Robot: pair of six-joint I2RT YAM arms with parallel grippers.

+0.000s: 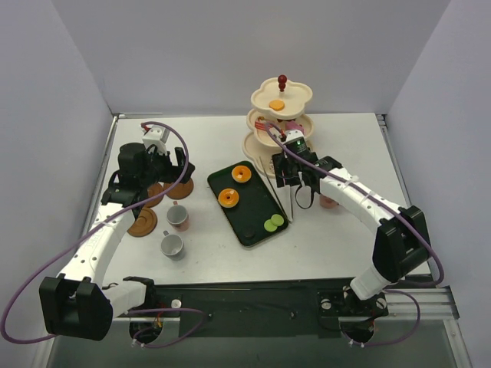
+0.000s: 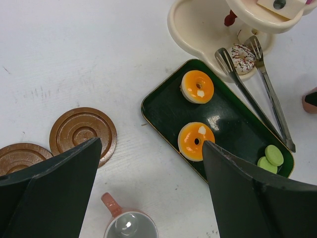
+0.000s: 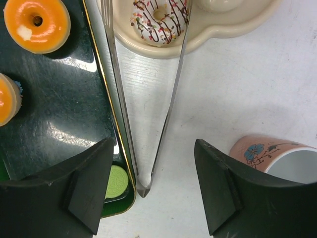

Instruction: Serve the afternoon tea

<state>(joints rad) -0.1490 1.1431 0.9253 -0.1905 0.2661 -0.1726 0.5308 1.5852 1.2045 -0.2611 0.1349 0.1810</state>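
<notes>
Cream plastic forms the three-tier stand (image 1: 280, 115), which has a red knob (image 1: 282, 79) on top and stands at the far side of the table (image 1: 215, 138). An orange sweet (image 1: 277, 105) lies on its top tier. On the lowest tier sits a white donut (image 3: 159, 20) with chocolate drizzle and sprinkles, between the two tips of the metal tongs (image 3: 143, 186).

The tongs lie along the right edge of the dark green tray (image 1: 257, 201), which holds two orange donuts (image 2: 197, 86) and green macarons (image 2: 270, 157). Left of the tray are two cups (image 1: 178, 217) and brown saucers (image 2: 83, 133). A pink flowered cup (image 3: 277, 153) stands right of the tongs.

The left arm reaches forward over the saucers. The left gripper (image 2: 152, 144) points down with its jaws spread wide, holding nothing. The right arm bends in towards the stand, and the right gripper (image 3: 152, 144) hangs over the tongs' joined end. Its fingers are parted to either side of that end and clasp nothing.
</notes>
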